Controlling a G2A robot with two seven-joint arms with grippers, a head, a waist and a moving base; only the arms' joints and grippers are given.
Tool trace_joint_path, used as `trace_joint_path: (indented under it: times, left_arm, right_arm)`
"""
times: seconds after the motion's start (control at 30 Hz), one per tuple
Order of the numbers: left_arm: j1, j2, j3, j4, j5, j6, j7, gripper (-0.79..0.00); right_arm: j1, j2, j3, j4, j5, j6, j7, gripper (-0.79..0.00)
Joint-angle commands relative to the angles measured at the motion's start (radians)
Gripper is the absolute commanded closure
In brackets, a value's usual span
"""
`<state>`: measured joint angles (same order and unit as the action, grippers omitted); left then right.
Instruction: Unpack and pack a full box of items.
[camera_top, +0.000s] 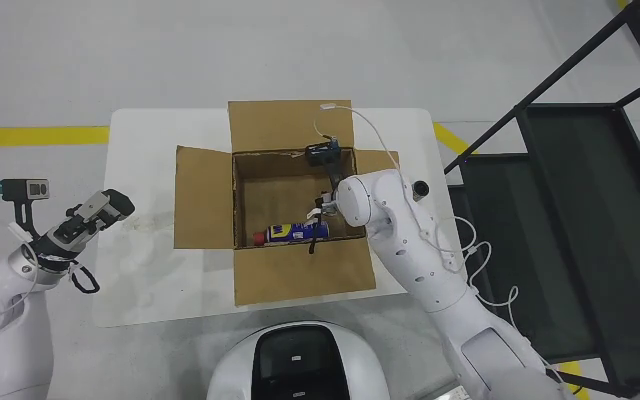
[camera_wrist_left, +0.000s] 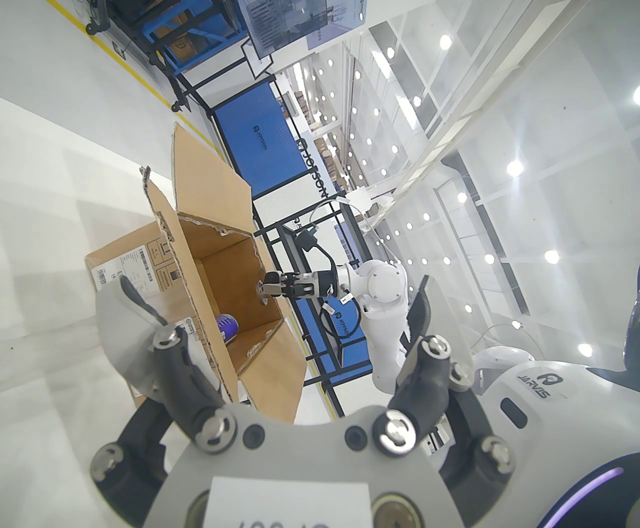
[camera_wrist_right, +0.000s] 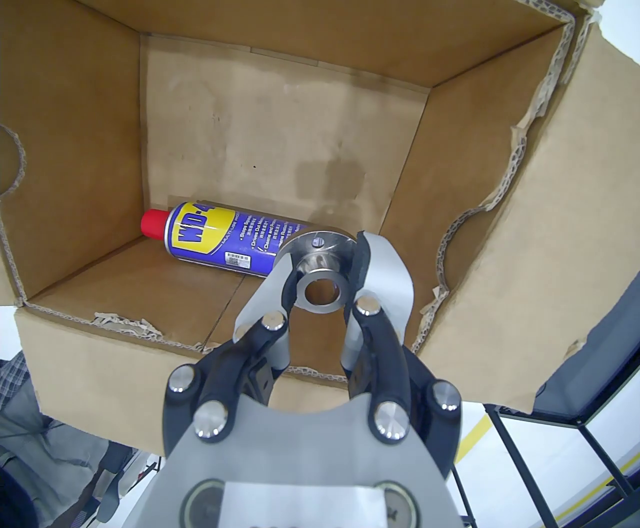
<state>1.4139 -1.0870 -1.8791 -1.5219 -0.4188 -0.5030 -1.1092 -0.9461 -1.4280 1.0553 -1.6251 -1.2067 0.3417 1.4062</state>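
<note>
An open cardboard box (camera_top: 205, 200) stands in the middle of the white table (camera_top: 150, 150) with its flaps spread outward. Inside, along the near wall, a blue and yellow spray can (camera_top: 295, 232) with a red cap lies on its side (camera_wrist_right: 220, 239). My right gripper (camera_wrist_right: 322, 255) hangs inside the box above the can's base end, shut on a round metal flanged part (camera_wrist_right: 320, 295). The left wrist view shows that gripper (camera_wrist_left: 270, 289) from the side, over the box (camera_wrist_left: 210, 250). My left gripper (camera_top: 105, 208) is at the table's left edge, away from the box, open and holding nothing.
A black metal stair frame (camera_top: 560, 200) stands close to the table's right side. The box's flaps (camera_top: 305, 270) cover the table in front of, behind and beside the box. Bare table lies left of the box, by the left gripper.
</note>
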Motion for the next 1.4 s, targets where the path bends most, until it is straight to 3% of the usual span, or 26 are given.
trace_joint_path:
  times: [0.0,0.63,0.8,1.03,1.37]
  left_arm:
    - [0.0,0.0,0.0,0.0,0.0,0.0,0.0,-0.785]
    - [0.0,0.0,0.0,0.0,0.0,0.0,0.0,-0.785]
    - [0.0,0.0,0.0,0.0,0.0,0.0,0.0,-0.785]
    - [0.0,0.0,0.0,0.0,0.0,0.0,0.0,-0.785]
    - [0.0,0.0,0.0,0.0,0.0,0.0,0.0,-0.785]
  right_arm:
    - [0.0,0.0,0.0,0.0,0.0,0.0,0.0,0.0]
    - [-0.003,0.0,0.001,-0.001,0.002,-0.003,-0.008,0.0]
    - [-0.035,0.01,0.038,-0.087,-0.001,-0.036,0.009,0.0]
    - [-0.115,0.039,0.179,-0.289,-0.063,-0.062,0.13,0.0]
    - [-0.265,0.079,0.489,-0.305,-0.011,-0.064,0.13,0.0]
